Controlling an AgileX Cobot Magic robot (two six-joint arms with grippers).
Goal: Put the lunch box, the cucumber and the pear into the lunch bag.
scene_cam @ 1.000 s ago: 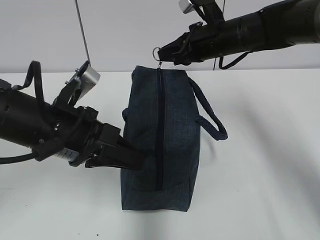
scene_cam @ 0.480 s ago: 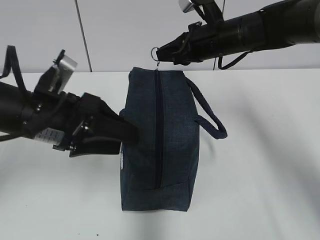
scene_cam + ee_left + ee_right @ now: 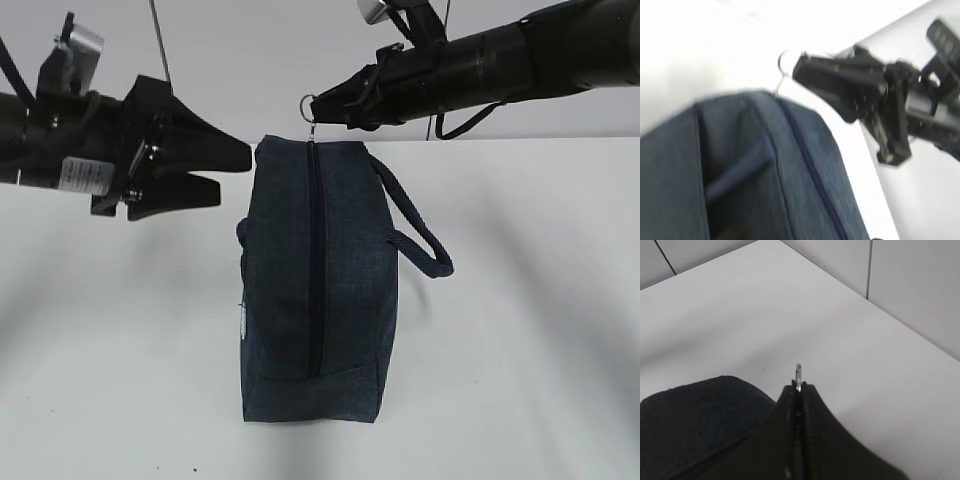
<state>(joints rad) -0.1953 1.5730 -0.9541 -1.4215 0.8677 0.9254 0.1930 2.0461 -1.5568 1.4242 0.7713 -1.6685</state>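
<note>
Up and away goes the left black gripper, lifted off the bag's flank where it pressed a moment ago, and now it hangs in the air to the left of the bag's top corner, its two pointed fingers spread apart with nothing between them. Over on the right, the other black gripper has not budged: its jaws are clenched on the thin silver ring pull at the very top of the zipper. The right wrist view confirms it, with the two dark fingers pressed flat together and only a sliver of the metal ring poking out.

That ring hangs on the boxy dark navy fabric lunch bag, a coarse woven cloth, standing on end on the smooth white table. Its long axis runs upright in the exterior view, zipper end at the top by the right gripper. The dark zipper runs closed down the middle, and a padded loop handle bows out to the right.

The left wrist view, blurred, shows a side strap on the bag that the exterior view barely catches.
</note>
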